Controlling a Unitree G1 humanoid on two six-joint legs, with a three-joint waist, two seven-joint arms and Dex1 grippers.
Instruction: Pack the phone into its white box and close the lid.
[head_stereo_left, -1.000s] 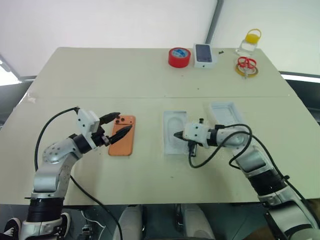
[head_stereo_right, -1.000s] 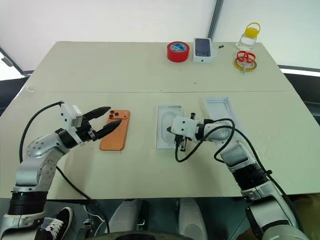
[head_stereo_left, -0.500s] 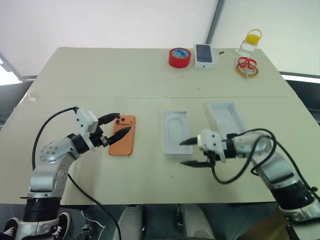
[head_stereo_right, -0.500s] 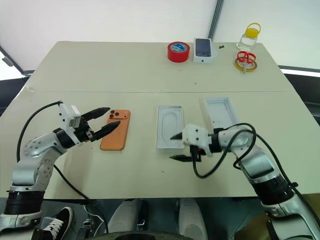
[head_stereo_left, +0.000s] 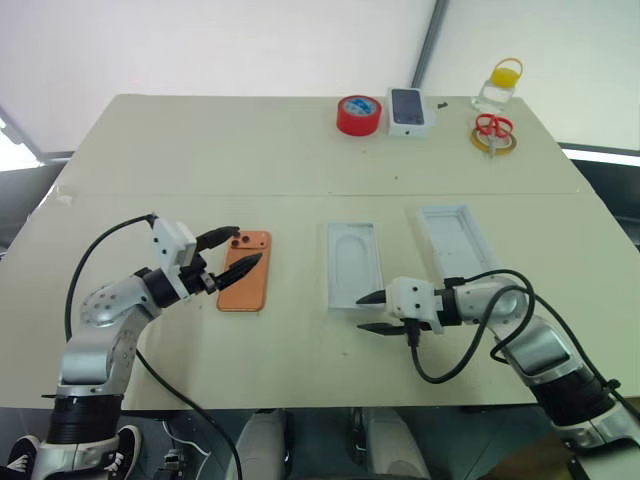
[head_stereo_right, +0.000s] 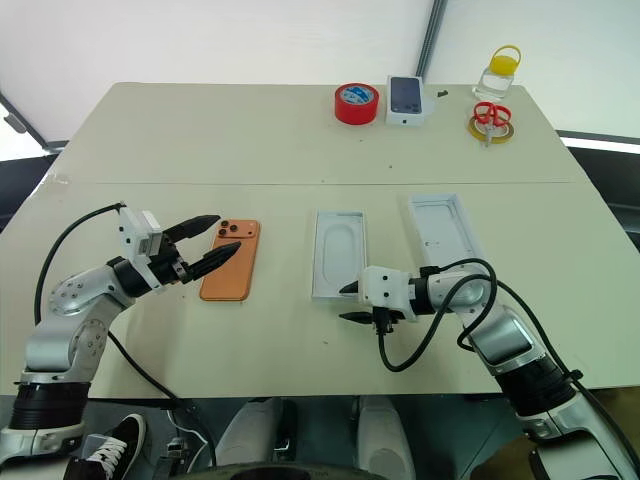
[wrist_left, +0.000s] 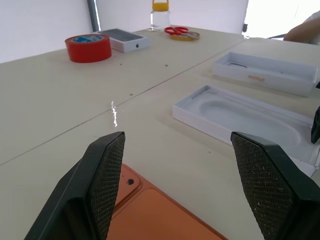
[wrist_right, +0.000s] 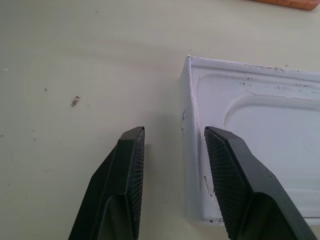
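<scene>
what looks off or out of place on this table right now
Nothing is spilled or damaged. The orange phone lies flat, camera side up. The white tray with an oval recess and the deeper white tray lie open, side by side, slightly splayed. The red tape roll, printed phone box and scissors sit at the far edge.

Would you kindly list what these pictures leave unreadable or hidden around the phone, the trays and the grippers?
- Orange slim phone: in the left wrist view, one corner is visible; the left gripper's black fingers and the frame edge hide the rest.
- Shallow white tray with oval recess: cut off by the right wrist view's edge.
- Deeper white tray: its small orange print is too small to read.
</scene>
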